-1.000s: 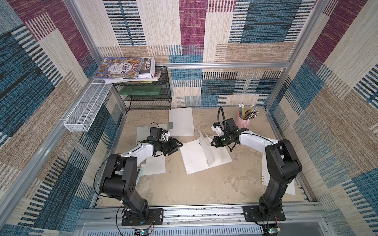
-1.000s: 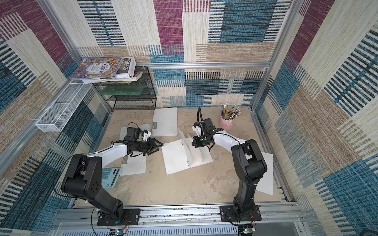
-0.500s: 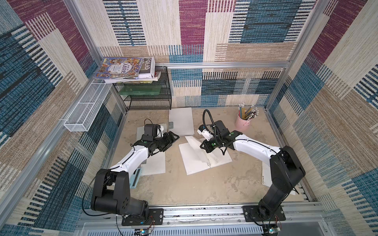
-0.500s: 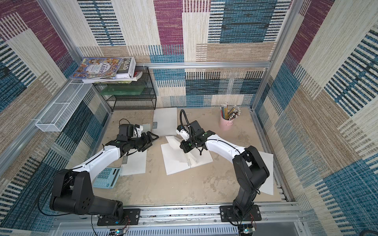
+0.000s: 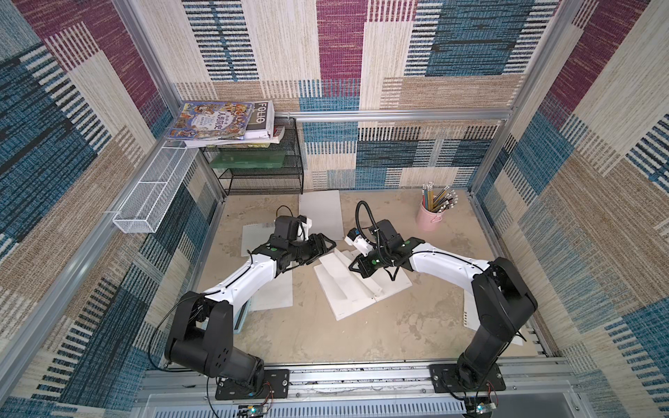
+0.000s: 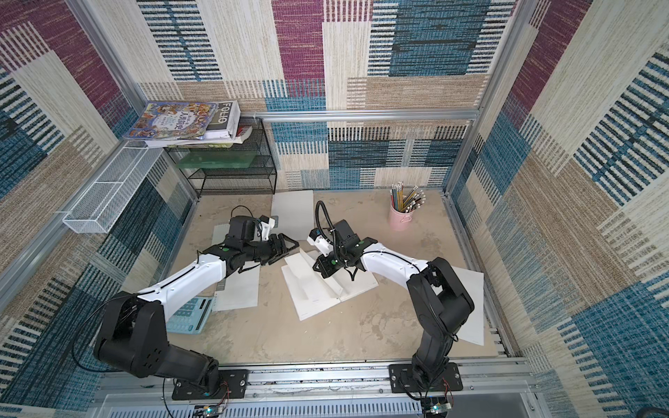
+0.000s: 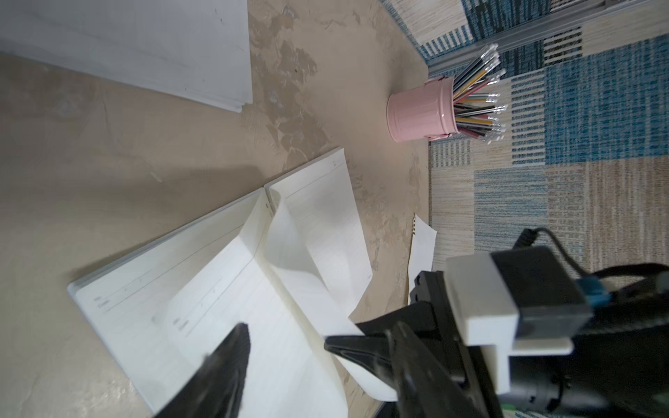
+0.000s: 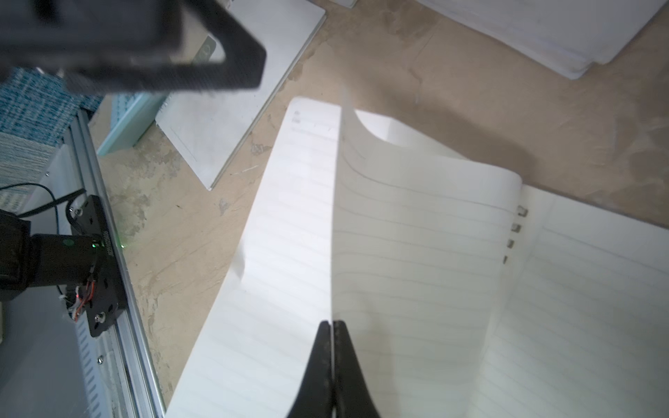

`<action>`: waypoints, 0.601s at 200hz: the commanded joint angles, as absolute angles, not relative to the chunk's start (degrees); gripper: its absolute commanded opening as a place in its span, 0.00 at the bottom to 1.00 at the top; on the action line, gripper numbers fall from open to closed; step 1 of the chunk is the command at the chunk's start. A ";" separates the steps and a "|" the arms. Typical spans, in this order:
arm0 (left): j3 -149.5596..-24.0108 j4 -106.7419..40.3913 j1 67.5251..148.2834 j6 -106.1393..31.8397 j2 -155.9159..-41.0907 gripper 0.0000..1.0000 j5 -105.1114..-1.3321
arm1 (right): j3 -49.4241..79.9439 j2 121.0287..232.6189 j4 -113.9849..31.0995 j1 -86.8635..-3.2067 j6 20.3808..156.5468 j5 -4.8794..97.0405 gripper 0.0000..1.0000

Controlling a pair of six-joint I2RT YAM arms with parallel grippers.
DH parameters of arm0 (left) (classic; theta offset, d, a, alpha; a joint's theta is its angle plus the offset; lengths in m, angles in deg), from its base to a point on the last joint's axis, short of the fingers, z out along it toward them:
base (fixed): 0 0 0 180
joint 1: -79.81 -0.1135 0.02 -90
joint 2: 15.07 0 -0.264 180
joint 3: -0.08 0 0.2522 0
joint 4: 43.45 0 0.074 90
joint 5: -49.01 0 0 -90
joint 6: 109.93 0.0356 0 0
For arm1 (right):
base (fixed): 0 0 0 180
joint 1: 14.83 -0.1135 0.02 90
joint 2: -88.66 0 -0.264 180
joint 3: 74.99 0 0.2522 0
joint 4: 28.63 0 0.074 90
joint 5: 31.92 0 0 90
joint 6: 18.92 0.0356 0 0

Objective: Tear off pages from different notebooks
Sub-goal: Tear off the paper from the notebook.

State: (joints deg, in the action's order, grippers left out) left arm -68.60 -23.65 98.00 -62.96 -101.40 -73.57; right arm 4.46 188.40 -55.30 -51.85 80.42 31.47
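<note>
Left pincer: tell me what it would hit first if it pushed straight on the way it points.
Most likely the lifted page of the open notebook, standing up ahead of the open left pincer and pinched by the right pincer. Depth is unclear: it might slide in under that page instead.

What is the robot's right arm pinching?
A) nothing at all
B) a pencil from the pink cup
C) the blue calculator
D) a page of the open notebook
D: in the right wrist view, the right gripper has its jaws shut on the edge of a page lifted from the open notebook.
</note>
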 commanded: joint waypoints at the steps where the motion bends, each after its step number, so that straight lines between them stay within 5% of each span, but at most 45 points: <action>1: -65.39 -26.83 98.58 -63.13 -102.32 0.62 -75.73 | 2.56 188.36 -47.66 -51.07 85.38 26.61 0.00; 37: -62.98 -31.89 99.82 -63.89 -102.58 0.50 -78.64 | 0.85 188.76 -44.13 -49.60 88.36 26.01 0.00; 70: -72.23 -18.14 105.60 -54.13 -109.72 0.51 -77.85 | -1.28 187.10 -40.96 -47.15 90.97 23.83 0.00; 96: -70.47 -20.67 106.22 -55.78 -112.71 0.62 -78.50 | -2.31 184.76 -42.06 -44.84 90.92 24.43 0.00; 120: -71.23 -21.09 106.80 -56.96 -115.39 0.59 -78.00 | -3.55 183.46 -42.91 -42.70 90.94 24.94 0.00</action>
